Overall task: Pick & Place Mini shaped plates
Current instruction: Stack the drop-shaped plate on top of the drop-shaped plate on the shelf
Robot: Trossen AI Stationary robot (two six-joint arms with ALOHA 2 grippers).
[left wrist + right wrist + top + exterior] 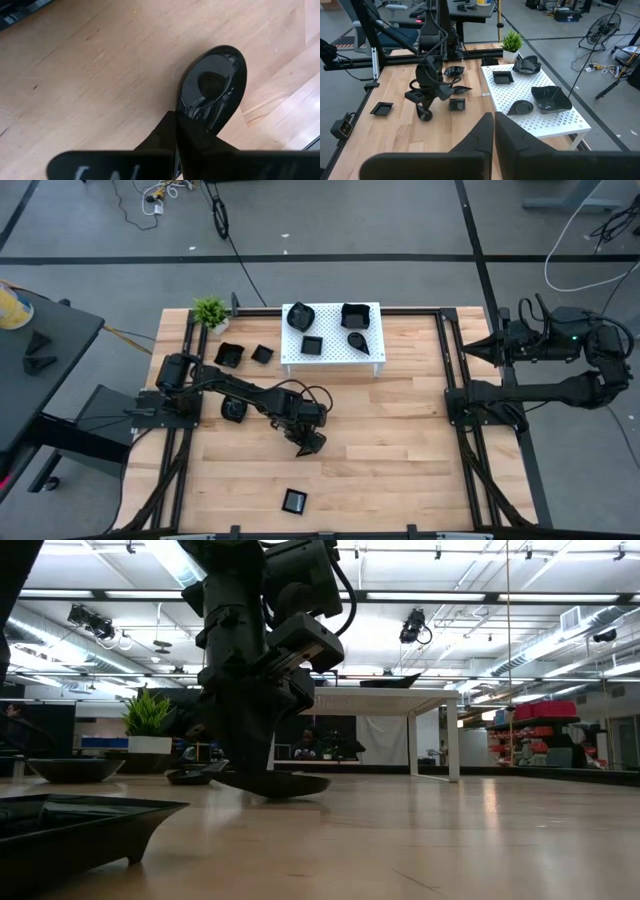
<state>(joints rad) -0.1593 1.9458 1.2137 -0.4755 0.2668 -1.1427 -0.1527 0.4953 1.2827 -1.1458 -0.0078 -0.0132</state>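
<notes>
My left gripper (306,442) is at the table's middle, pointing steeply down, shut on a glossy black teardrop-shaped mini plate (214,82) that lies on the wood. The low view shows this plate (278,783) flat under the fingers. Other mini plates rest on the table: one square near the front edge (294,501) and two at the far left (229,355) (262,353). Several more sit on top of the white perforated stand (335,358). My right gripper (493,131) is shut on nothing, held high at the table's right edge. My left gripper pinches the plate's narrow end (192,114) between its two fingers, at the rim. The fingers (165,135) slant down from above and from the table's left, lying along the plate. The plate's underside rests on the table, its wide end pointing away from the gripper.
A small green potted plant (210,310) stands at the far left corner beside the stand. Another dark plate (233,409) lies under my left arm. Black frame rails (448,370) run along the table's left and right sides. Bare wood stretches between the middle and the right rail.
</notes>
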